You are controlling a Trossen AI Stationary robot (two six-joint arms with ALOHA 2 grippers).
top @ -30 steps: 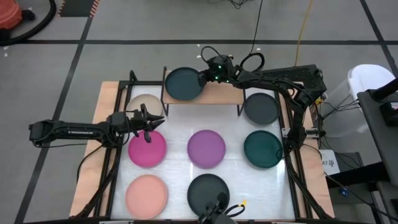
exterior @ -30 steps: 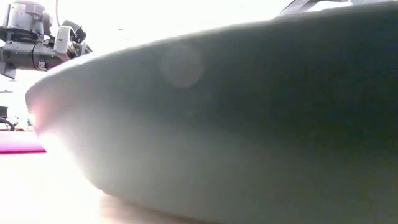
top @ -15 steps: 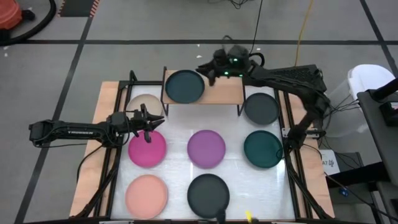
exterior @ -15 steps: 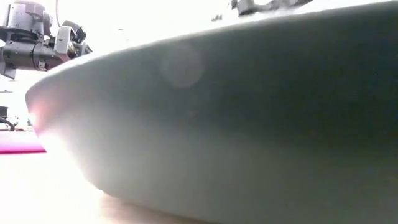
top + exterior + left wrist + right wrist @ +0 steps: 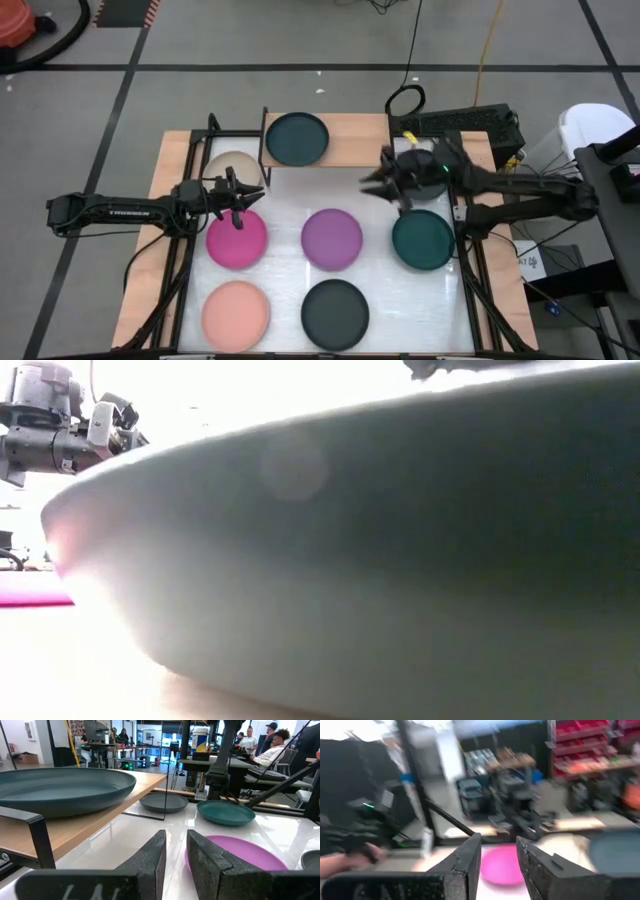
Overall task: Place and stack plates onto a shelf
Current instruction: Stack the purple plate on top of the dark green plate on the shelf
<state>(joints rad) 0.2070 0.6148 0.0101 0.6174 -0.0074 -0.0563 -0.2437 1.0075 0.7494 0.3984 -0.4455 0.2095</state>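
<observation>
The wooden shelf [image 5: 350, 145] stands at the table's far edge with one dark teal plate [image 5: 297, 139] lying flat on its left half; this plate also shows in the left wrist view [image 5: 60, 787]. My right gripper [image 5: 372, 186] is open and empty. It hovers in front of the shelf's right end, its arm over the dark grey plate [image 5: 163, 801]. My left gripper [image 5: 250, 200] is empty, its fingers a narrow gap apart, and waits between the beige plate [image 5: 230, 163] and the magenta plate [image 5: 237, 240].
On the white table lie a purple plate [image 5: 332, 238], a teal plate [image 5: 423, 240], a salmon plate [image 5: 236, 313] and a black plate [image 5: 335, 313], which fills the low view [image 5: 400, 560]. The shelf's right half [image 5: 365, 140] is bare. People sit in the room beyond the table.
My right gripper has drawn back from the right rim of the dark teal plate on the shelf. It then swung toward the table's near and right side, to a place in front of the shelf's right end. The plate stays flat on the shelf.
</observation>
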